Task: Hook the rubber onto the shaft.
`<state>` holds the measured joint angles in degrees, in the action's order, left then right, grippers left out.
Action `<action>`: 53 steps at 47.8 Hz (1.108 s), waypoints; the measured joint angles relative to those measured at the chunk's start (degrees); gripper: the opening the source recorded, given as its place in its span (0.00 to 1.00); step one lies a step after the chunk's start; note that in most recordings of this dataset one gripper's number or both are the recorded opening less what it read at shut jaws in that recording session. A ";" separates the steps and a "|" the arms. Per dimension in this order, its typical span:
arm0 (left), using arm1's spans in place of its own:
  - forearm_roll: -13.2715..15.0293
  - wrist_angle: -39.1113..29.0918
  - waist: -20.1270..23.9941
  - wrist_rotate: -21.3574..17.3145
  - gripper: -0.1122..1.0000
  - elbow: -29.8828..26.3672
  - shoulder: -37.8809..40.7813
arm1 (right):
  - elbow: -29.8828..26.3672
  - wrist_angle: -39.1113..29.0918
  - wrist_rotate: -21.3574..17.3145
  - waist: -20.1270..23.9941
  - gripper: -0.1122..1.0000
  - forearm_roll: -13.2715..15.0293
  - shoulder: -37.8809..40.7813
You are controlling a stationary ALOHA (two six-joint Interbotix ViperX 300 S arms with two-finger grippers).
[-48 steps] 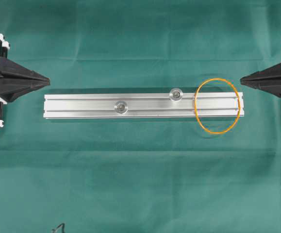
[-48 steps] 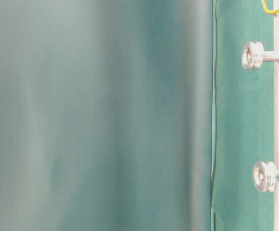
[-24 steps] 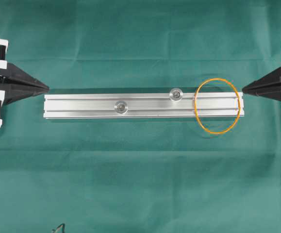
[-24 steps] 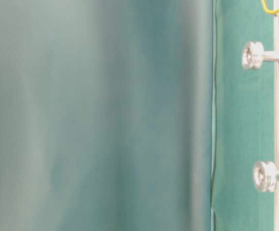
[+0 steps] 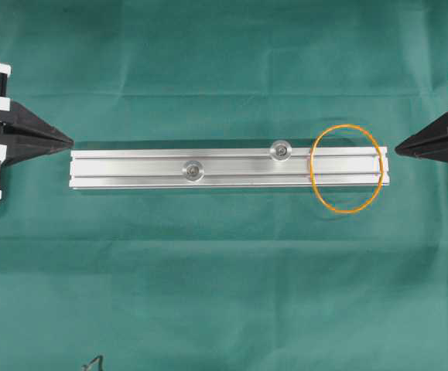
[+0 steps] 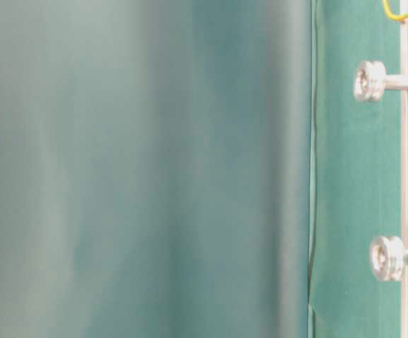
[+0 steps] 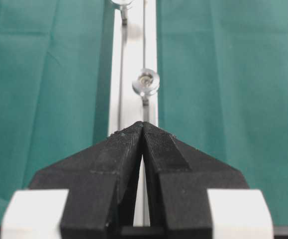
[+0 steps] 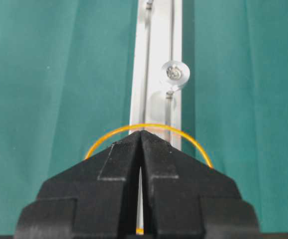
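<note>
The rubber (image 5: pixel 311 171) is a thin orange loop lying flat across the right end of the aluminium rail (image 5: pixel 131 170), wider than the rail. Two shafts stand on the rail: one left of centre (image 5: pixel 193 170), one nearer the band (image 5: pixel 281 151). The band is around neither shaft. My left gripper (image 5: pixel 70 141) is shut and empty, just off the rail's left end. My right gripper (image 5: pixel 396 148) is shut and empty, just right of the band. In the right wrist view the band (image 8: pixel 101 138) arcs just beyond my shut tips (image 8: pixel 141 132), with a shaft (image 8: pixel 176 73) further along.
Green cloth (image 5: pixel 224 294) covers the table. The left wrist view shows my shut tips (image 7: pixel 143 124) over the rail, with a shaft (image 7: pixel 145 82) ahead. The table-level view shows both shafts (image 6: pixel 370 81) (image 6: pixel 387 258) and a bit of band (image 6: pixel 399 17).
Both grippers have come down a little, and the right has also drawn back outward from the rail's end. The band and rail have not moved.
</note>
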<state>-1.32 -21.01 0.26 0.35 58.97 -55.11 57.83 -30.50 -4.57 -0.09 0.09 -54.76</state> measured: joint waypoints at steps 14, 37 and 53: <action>0.00 -0.09 0.00 0.00 0.10 0.00 0.00 | -0.62 -1.76 -0.18 0.00 0.13 0.00 0.09; 0.00 -0.09 0.00 0.00 0.10 0.00 0.00 | -4.31 -26.46 -1.05 0.00 0.13 0.00 4.22; 0.00 -0.09 0.00 0.00 0.10 0.00 0.00 | -6.86 -36.47 -0.97 0.00 0.13 0.79 5.36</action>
<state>-1.32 -21.09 0.26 0.35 58.97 -55.11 50.98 -66.97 -5.54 -0.09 0.88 -49.39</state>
